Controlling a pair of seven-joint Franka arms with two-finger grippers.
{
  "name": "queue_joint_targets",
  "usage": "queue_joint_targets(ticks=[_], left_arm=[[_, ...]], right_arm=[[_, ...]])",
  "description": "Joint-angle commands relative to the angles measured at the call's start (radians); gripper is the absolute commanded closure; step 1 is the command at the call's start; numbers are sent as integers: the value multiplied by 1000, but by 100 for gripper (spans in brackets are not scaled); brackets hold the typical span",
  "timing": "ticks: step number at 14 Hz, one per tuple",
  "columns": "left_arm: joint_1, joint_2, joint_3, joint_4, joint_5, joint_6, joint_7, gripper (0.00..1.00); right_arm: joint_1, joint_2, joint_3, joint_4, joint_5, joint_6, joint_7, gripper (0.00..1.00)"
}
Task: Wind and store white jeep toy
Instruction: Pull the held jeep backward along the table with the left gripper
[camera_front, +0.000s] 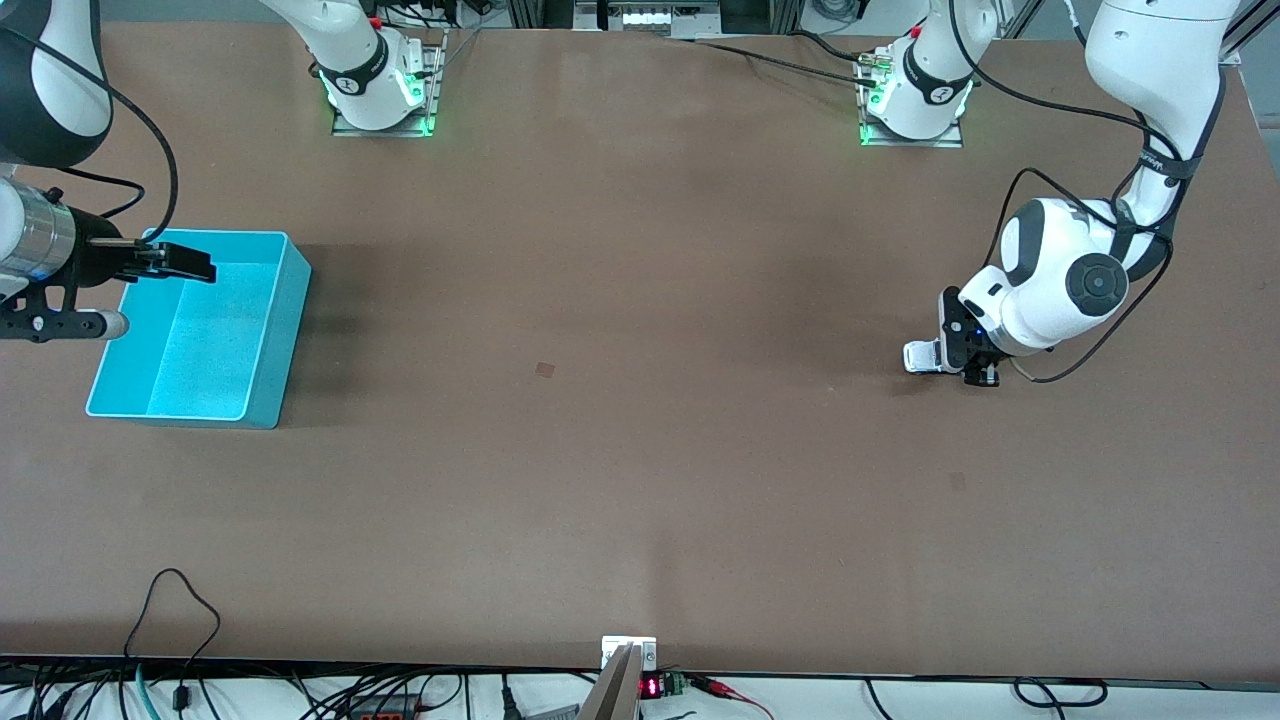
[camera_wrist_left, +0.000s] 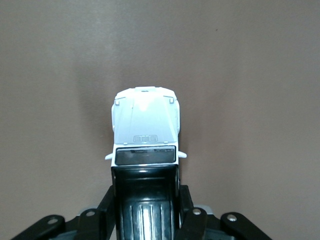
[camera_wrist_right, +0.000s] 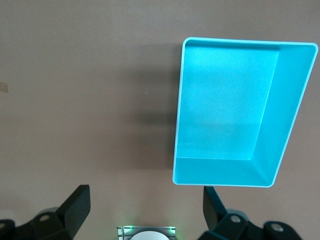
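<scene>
Jeep (camera_wrist_left: 146, 131) in left end effector (camera_wrist_left: 146, 210)

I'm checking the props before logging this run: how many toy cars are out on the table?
1. The white jeep toy sits on the table at the left arm's end, with the left gripper around its rear. None lies in the teal bin.

Tabletop (camera_front: 640, 400) lies open between the two arms, with unobstructed passage across its middle. Teal bin (camera_front: 200, 330) stands at the right arm's end, its interior open from above; the right claw (camera_front: 185, 265) hangs over its rim, fingers spread. At the left arm's end, the left claw (camera_front: 945, 358) sits low on the tabletop, clamped on the white jeep toy (camera_wrist_left: 145, 131); bare surface surrounds it.
</scene>
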Motion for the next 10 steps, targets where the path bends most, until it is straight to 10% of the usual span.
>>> queue_joint_targets(ticks=[1, 10], left_arm=[[5, -18, -3, -25, 48, 56, -11, 76], [21, 4, -3, -33, 48, 56, -60, 78]], right_arm=[[-2, -1, 2, 17, 5, -21, -12, 0], [-3, 1, 2, 17, 7, -21, -14, 0]])
